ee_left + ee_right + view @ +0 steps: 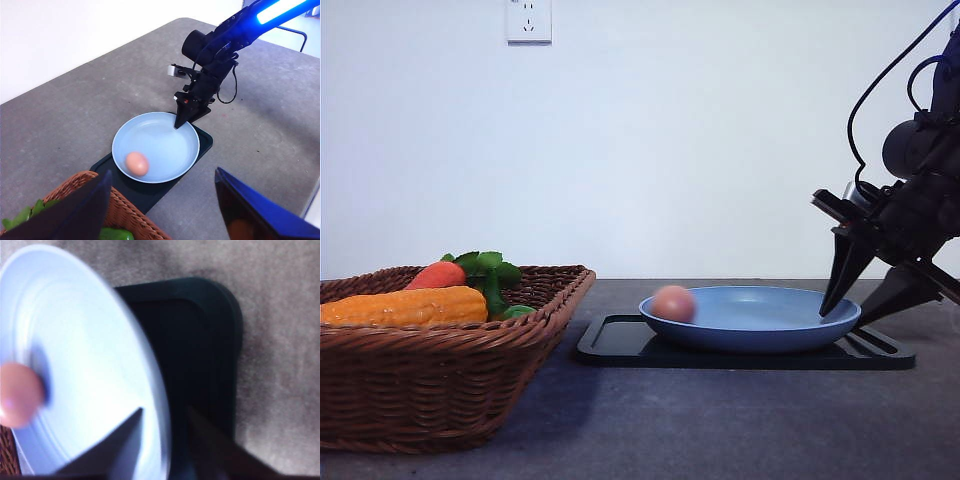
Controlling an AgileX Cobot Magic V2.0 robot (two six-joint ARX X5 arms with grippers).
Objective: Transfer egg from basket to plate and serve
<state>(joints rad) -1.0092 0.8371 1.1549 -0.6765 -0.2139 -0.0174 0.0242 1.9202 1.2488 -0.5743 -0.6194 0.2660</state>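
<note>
At right of the front view, right gripper jaws apart astride plate rim; open wider, withdraw, keeping egg from rolling.

Front: we look low, level across the table. Left wrist: high, oblique, farther off. Right wrist: close above the plate. All share the plate.

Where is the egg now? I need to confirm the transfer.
In the front view the egg lies in the plate near its left rim, toward the basket.
</note>
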